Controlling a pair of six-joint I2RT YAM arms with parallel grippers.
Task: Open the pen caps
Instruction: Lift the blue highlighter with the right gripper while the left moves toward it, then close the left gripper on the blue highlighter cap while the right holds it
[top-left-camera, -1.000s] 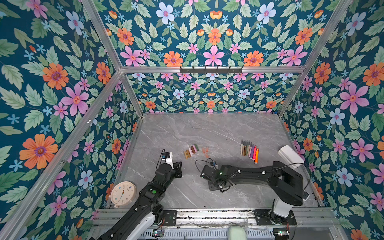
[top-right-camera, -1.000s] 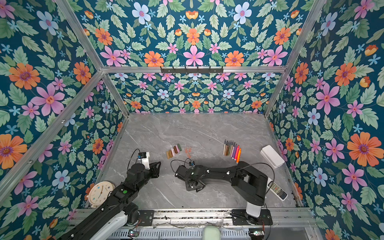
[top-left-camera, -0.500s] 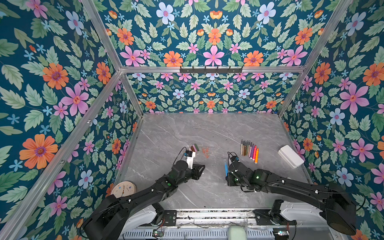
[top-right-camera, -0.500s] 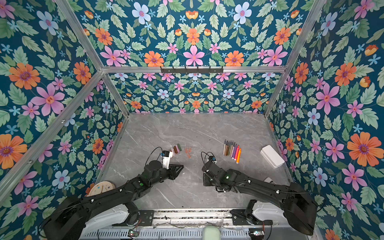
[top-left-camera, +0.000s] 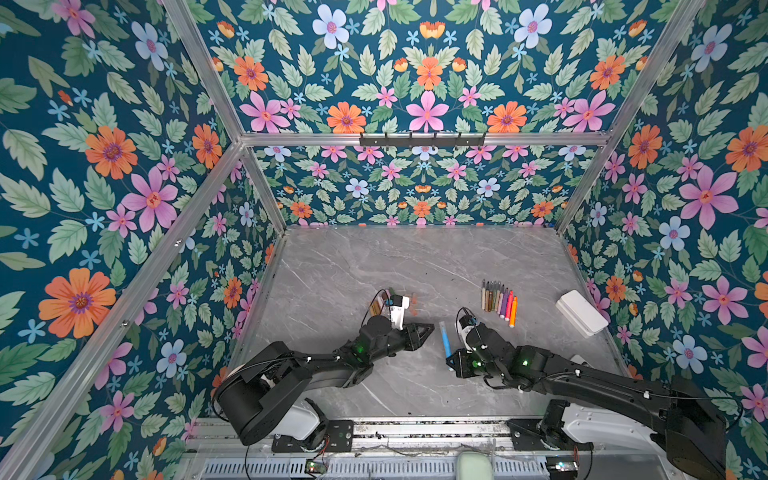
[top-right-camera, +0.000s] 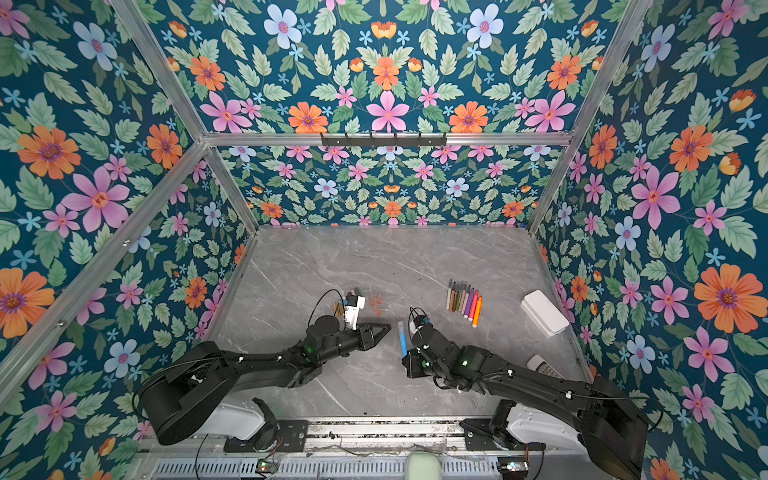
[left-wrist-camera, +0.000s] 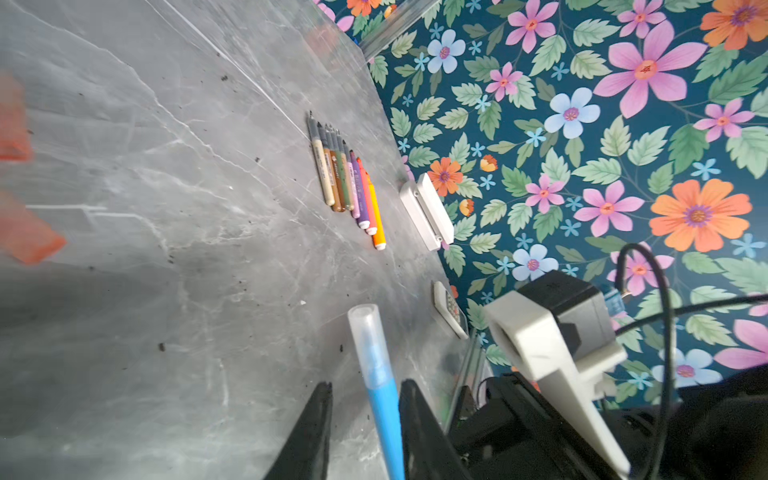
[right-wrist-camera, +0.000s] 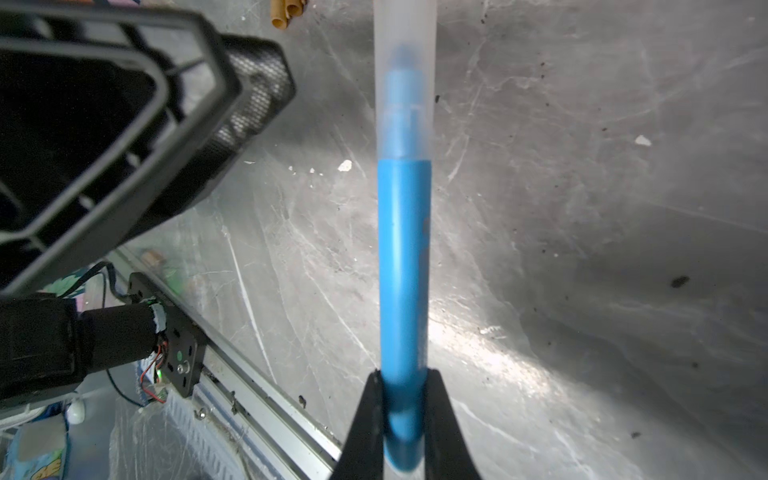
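DESK: What do both top views show?

PHOTOGRAPHER: Low in the frame, over a grey marble surface (top-left-camera: 374, 257), the right fingers (top-left-camera: 453, 365) pinch the lower end of a blue pen (top-left-camera: 446, 343). It points toward the top of the frame, its frosted cap (top-left-camera: 443, 327) on. The left fingers (top-left-camera: 419, 332) point in from the left, tips just beside that cap; whether they touch it, I cannot tell from here.

DESK: And elsewhere?

PHOTOGRAPHER: A row of pens (top-left-camera: 498, 301) lies side by side right of centre, grey tips upward in the frame. A white box (top-left-camera: 582, 311) sits at the right edge of the surface. Left of centre, loose caps (top-right-camera: 377, 305) lie partly hidden behind a wrist camera (top-right-camera: 353, 309).

DESK: The left wrist view?

PHOTOGRAPHER: The left fingers (left-wrist-camera: 309, 436) stand spread at the bottom edge, the blue pen (left-wrist-camera: 384, 407) rising between them in the frame, frosted cap (left-wrist-camera: 368, 336) uppermost. A gap shows on the pen's left side; the other side I cannot judge. The row of pens (left-wrist-camera: 349, 183) and the white box (left-wrist-camera: 428, 212) sit mid-frame, a keypad device (left-wrist-camera: 451, 309) below the box. Two orange caps (left-wrist-camera: 25, 237) blur at the left edge.

DESK: The right wrist view?

PHOTOGRAPHER: The right fingers (right-wrist-camera: 365, 424) press together on the blue barrel at bottom centre. The blue pen (right-wrist-camera: 403, 257) runs straight up the frame, and the frosted cap (right-wrist-camera: 405, 83) sits seated over its tip at the top. One left finger (right-wrist-camera: 187, 104) fills the upper left, its ribbed pad (right-wrist-camera: 257, 95) facing the cap with bare surface (right-wrist-camera: 582, 208) showing between them. Gold caps (right-wrist-camera: 286, 12) peek in at the top edge.
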